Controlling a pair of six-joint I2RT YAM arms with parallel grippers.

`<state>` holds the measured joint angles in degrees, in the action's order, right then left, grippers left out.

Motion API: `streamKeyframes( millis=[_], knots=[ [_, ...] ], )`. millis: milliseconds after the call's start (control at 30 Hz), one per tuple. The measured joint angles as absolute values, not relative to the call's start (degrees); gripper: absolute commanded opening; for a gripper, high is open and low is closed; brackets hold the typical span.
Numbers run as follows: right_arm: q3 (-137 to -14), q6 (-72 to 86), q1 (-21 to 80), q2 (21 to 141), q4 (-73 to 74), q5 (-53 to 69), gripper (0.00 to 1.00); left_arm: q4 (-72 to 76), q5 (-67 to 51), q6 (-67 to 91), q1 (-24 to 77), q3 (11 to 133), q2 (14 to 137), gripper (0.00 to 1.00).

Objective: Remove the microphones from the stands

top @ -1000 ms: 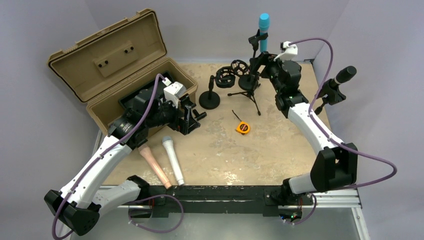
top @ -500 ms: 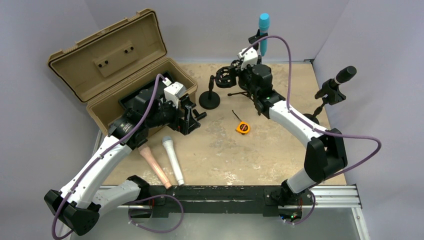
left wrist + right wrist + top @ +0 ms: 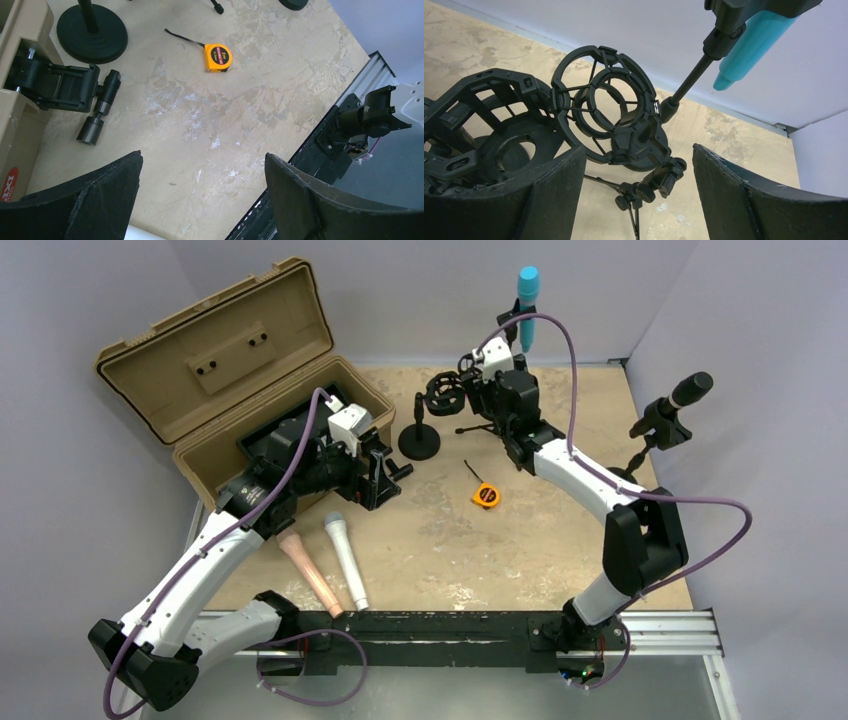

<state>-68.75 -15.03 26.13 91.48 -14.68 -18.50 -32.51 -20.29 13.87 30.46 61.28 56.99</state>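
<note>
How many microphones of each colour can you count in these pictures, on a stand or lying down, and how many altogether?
Blue microphone: 1
Black microphone: 1
Pink microphone: 1
White microphone: 1
Total: 4

Right arm (image 3: 575, 470) swung left along the top of the frame. Its pincer (image 3: 468, 382) shifted only slightly, staying right beside the black ring mounts (image 3: 445, 392).
</note>
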Motion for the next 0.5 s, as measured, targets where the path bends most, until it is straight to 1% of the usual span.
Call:
streamKeyframes(
  millis=[133,333,500],
  knots=[
    [-68.8,-12.8,26.1,91.4,-14.7,-18.5,0.77,-32.5,-20.3,13.9,30.5,61.3,57.0,0.89],
    [-69.1,-5.1,25.9,88.1,-14.2,-19.0,0.78,-32.5,-20.3,13.9,30.5,61.3,57.1,0.89],
    [-73.6,2.2,22.2,85.4,-12.6,-17.1,0.78,-32.5,-20.3,13.8,30.5,61.3,57.1,0.89]
  ],
)
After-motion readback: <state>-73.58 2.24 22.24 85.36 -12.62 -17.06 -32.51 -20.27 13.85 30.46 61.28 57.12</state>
